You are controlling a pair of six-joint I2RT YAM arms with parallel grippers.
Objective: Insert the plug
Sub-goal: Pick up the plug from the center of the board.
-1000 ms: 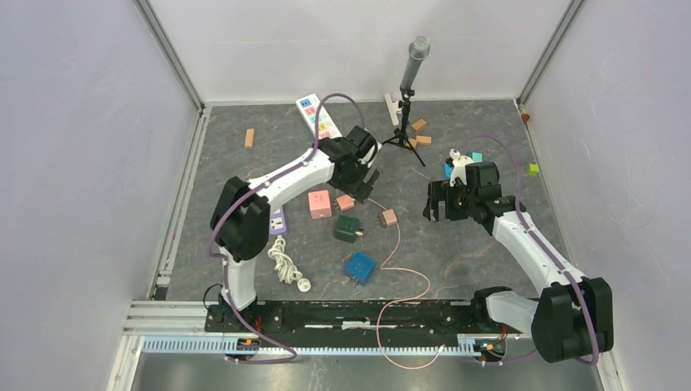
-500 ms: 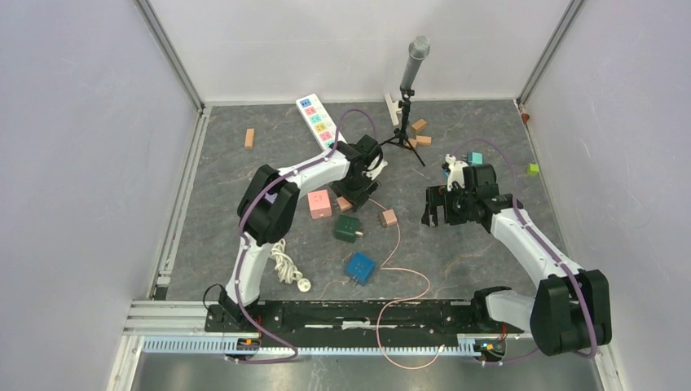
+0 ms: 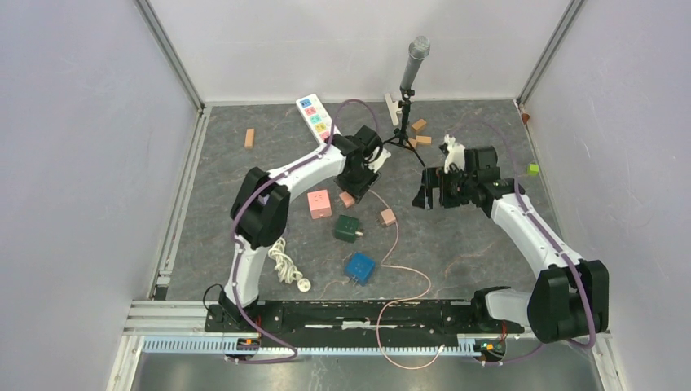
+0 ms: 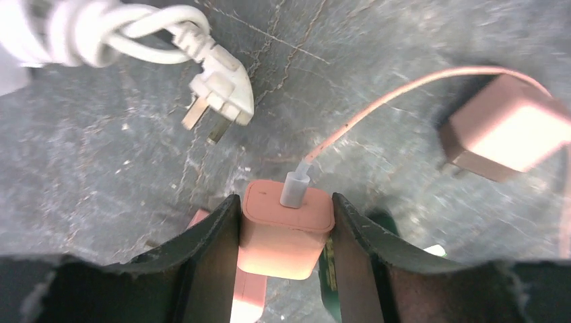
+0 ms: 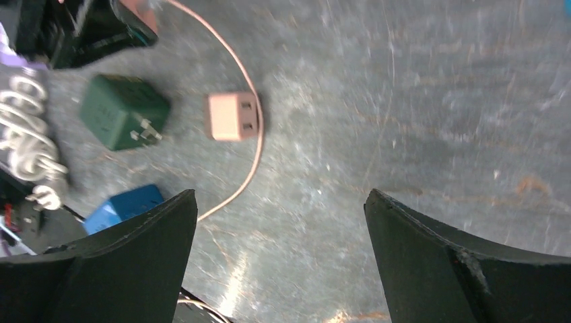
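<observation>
The step in hand was the grab. The left gripper [image 4: 284,202] had its fingers [image 4: 215,256] pressed tight on both sides of the pink plug [image 4: 286,232], near the middle of the table [image 3: 228,163]. The right gripper [image 5: 280,195] hung with fingers wide apart, holding nothing.

Next, I think, the plug would need lifting over to the power strip [image 3: 317,117] at the table's far edge, with its prongs lined up to a socket.

I counted three pink ones — the held plug, a big pink cube [image 3: 319,204], a small pink adapter [image 3: 388,217] — plus one green cube [image 3: 346,228] and one blue cube [image 3: 359,266].

Left arm [image 3: 287,173] and right arm [image 3: 530,236]: white links, chunky black joints, a purple cable [image 3: 350,101] along each. Left tool [image 4: 284,202] and right tool [image 5: 279,198] fingers look black, possibly rubber-coated.
</observation>
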